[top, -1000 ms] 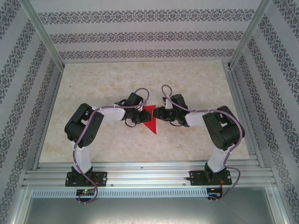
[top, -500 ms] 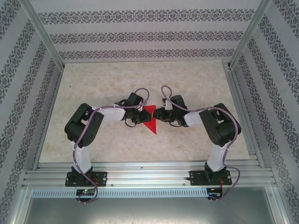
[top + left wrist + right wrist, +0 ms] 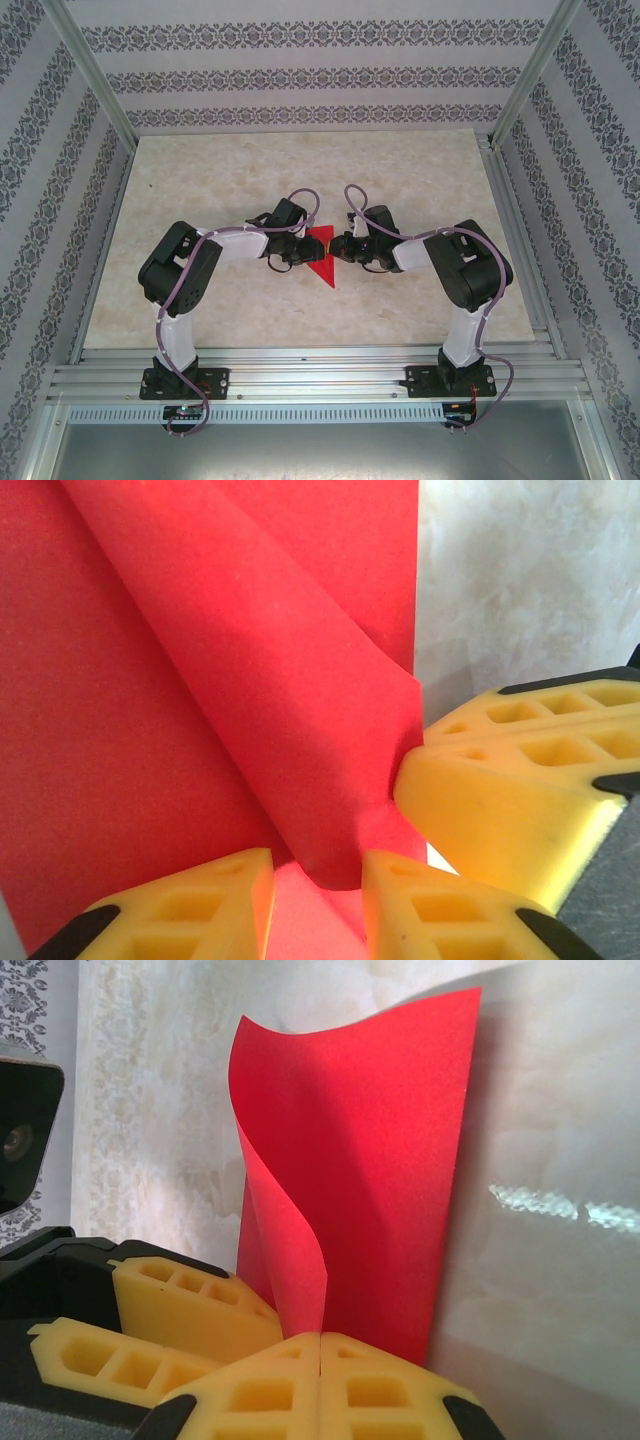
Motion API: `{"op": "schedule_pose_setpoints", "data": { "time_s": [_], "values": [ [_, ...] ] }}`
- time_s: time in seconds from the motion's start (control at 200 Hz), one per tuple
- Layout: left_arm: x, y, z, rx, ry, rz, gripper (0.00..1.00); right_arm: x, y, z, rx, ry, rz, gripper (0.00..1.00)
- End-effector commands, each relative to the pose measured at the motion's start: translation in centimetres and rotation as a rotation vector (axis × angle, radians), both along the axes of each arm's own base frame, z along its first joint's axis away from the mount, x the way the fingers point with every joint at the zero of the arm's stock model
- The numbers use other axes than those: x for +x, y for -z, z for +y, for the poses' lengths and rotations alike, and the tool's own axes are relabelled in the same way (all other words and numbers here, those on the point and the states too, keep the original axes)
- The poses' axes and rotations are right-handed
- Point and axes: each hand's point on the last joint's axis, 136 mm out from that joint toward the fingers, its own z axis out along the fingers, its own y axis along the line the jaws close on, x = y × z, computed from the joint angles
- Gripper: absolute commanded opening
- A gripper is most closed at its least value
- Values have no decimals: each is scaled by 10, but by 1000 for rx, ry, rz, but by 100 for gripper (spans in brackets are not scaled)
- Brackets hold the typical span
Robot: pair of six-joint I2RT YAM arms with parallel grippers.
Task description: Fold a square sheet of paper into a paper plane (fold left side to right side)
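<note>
Red paper sheet (image 3: 323,265), folded to a point, lay mid-table (image 3: 400,180) between the arms. Right gripper (image 3: 320,1345) was clamped on its raised flap. Left gripper (image 3: 315,880) was narrowly parted, straddling the fold.

Ahead of my right gripper (image 3: 337,247), the left gripper (image 3: 299,253) and raised paper (image 3: 322,268) block passage; the counter (image 3: 220,170) to either side is free.

Left arm (image 3: 190,265) and right arm (image 3: 470,265) elbows-out; left fingers (image 3: 190,905) apart, right fingers (image 3: 390,1385) flush together.
</note>
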Motion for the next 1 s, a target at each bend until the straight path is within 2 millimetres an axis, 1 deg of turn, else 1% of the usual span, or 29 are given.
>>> {"op": "schedule_pose_setpoints", "data": {
  "time_s": [0.0,0.449,0.864,0.994],
  "values": [
    [-7,13,2,45,12,12,33,7,-8,-5,-12,-1,-47,1],
    [-8,18,2,49,12,22,37,10,-2,-14,-65,12,-40,2],
    [-9,22,1,48,18,32,37,15,2,-15,-83,15,-33,3],
    [-8,22,1,48,18,32,36,15,6,-14,-86,10,-19,3]
  ]
}}
